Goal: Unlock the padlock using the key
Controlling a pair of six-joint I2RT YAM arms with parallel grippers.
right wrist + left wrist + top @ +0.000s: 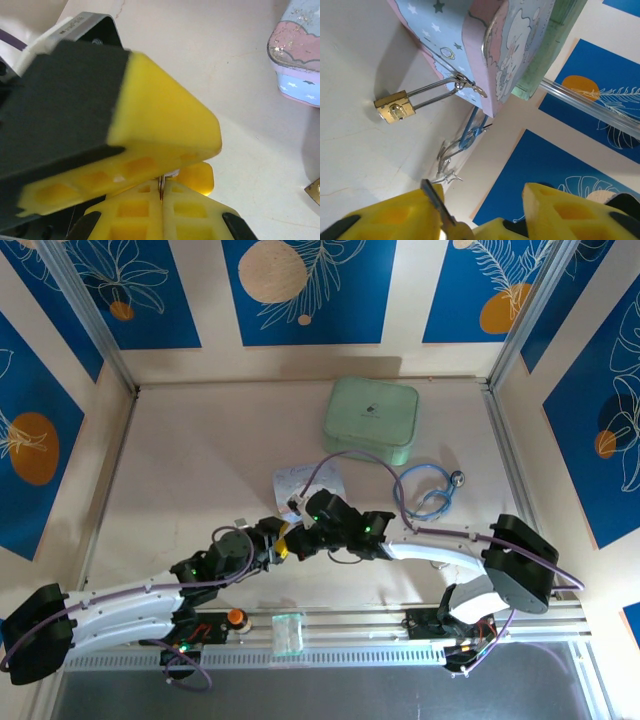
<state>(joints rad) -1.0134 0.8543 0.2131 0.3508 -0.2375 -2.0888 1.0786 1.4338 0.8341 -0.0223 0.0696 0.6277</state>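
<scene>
Yellow fingers (390, 220) of the left tool (480, 202) are spread wide beside the key (436, 197), which is pinched in the right tool (161, 195). Ahead on the tabletop (355, 165) lies the padlock (395, 107), hooked to the cartoon tin (485, 45). The key blade should be kept aligned before being clamped.

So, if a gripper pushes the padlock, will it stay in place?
Probably not. The padlock looks small and lies on the smooth table, so it should slide easily. Its shackle hangs through the clasp of the cartoon tin, so it would likely pivot there.
</scene>
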